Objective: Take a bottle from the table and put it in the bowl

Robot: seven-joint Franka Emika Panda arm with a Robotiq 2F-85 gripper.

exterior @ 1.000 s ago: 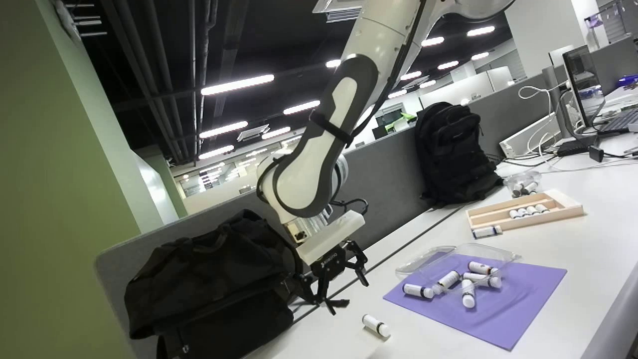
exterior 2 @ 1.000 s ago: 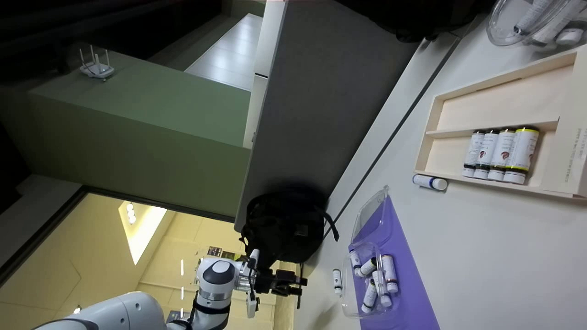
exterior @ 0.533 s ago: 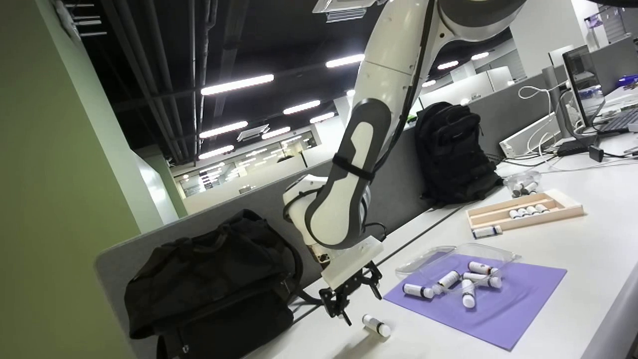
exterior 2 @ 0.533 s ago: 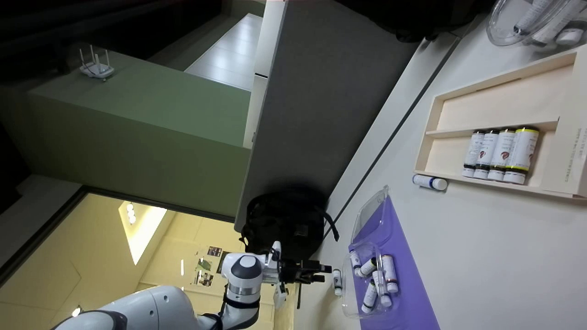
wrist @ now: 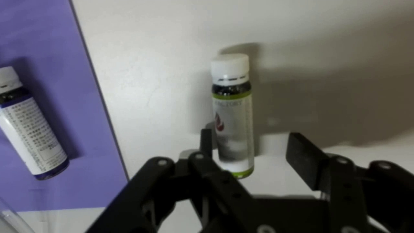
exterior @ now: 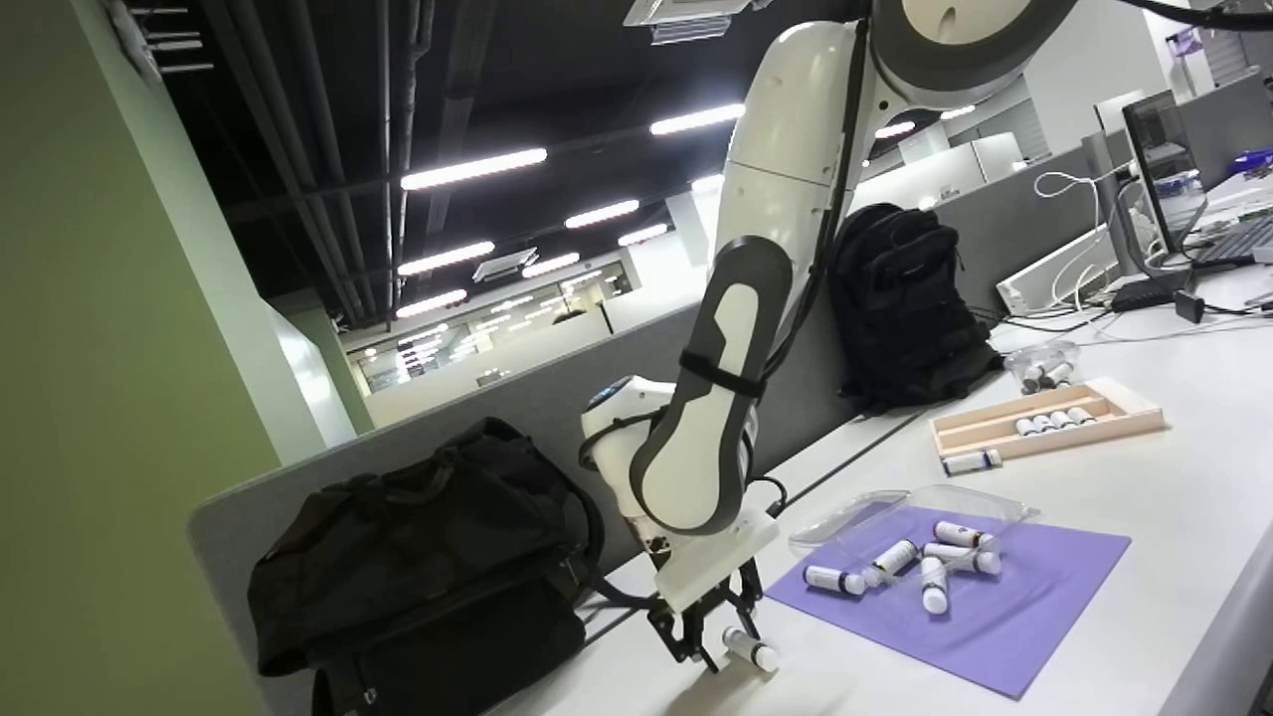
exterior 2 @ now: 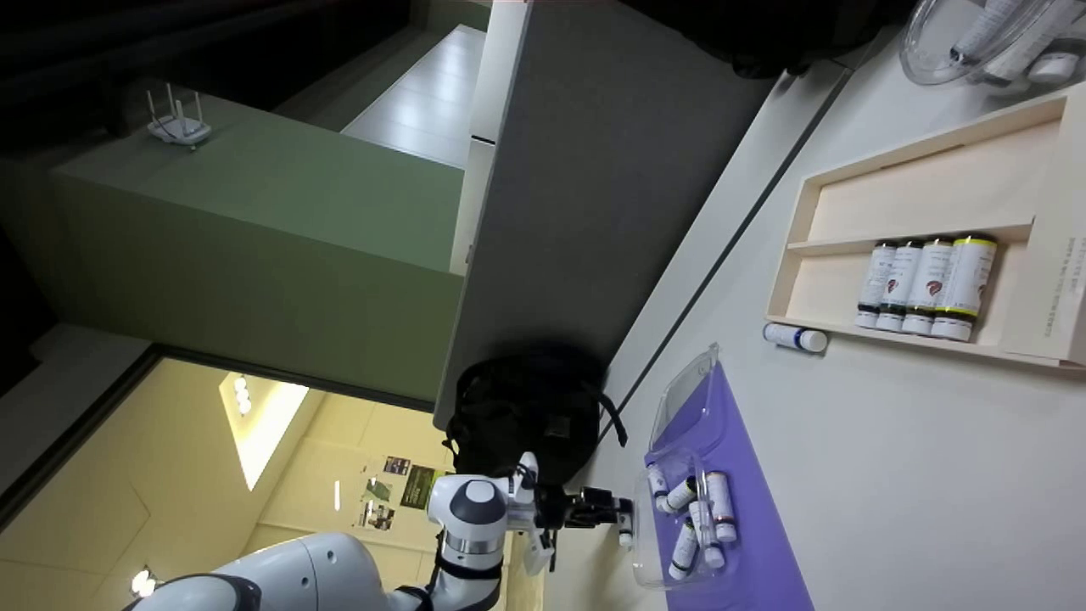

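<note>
- While the tool (wrist: 253, 148) has its jaws parted either side of the bottle (wrist: 233, 126), a gap separates one jaw from it.
- The bottle lies on the worktop (wrist: 155, 61), near the purple mat (wrist: 64, 71).

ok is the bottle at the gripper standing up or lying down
Lying down: the wrist view shows the bottle lengthwise on the table, white cap at one end.

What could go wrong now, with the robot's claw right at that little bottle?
The bottle looks off-centre between the open jaws of the gripper in the wrist view, so closing might shove it sideways. Lying on its side on the white table, it could also roll if nudged. And the clear plastic container, close by in an exterior view, might get bumped.
</note>
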